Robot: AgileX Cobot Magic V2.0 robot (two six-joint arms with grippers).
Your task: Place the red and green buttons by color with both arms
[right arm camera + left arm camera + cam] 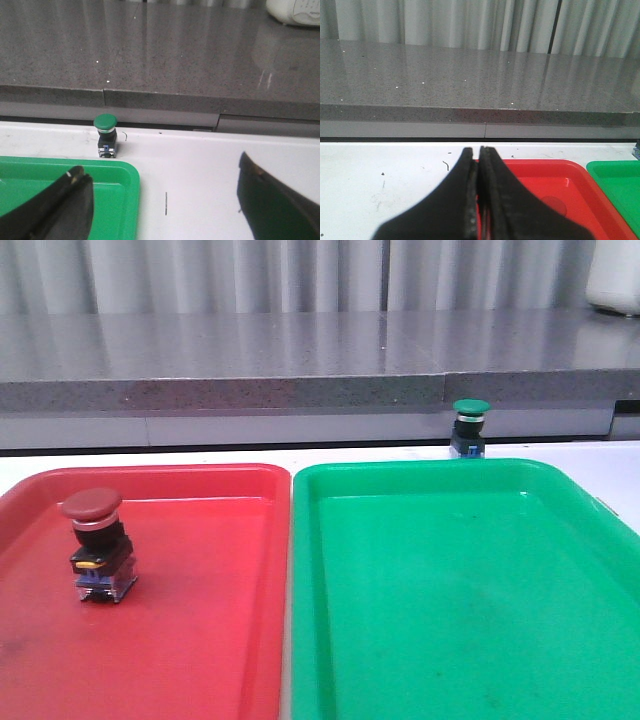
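Red is already sorted: the red button [98,545] stands upright inside the red tray [200,640], toward its 9 o'clock side. The green button [470,427] is not; it stands upright on the white table [200,165], just past the far rim of the green tray [460,590], at roughly 1 o'clock from that tray's middle in the front view.

Your left gripper [479,200] has its fingers pressed together on nothing, held back toward the red tray's near side. Your right gripper [165,205] is spread wide, empty, and well short of the green button, which sits toward 11 o'clock ahead of it in the wrist view.

Watch the approach. The button is tall on a narrow base, so I'd expect a finger brushing the cap to tip it or push it toward the grey ledge [300,390] behind. Coming in low over the tray rim could also catch a finger on it.
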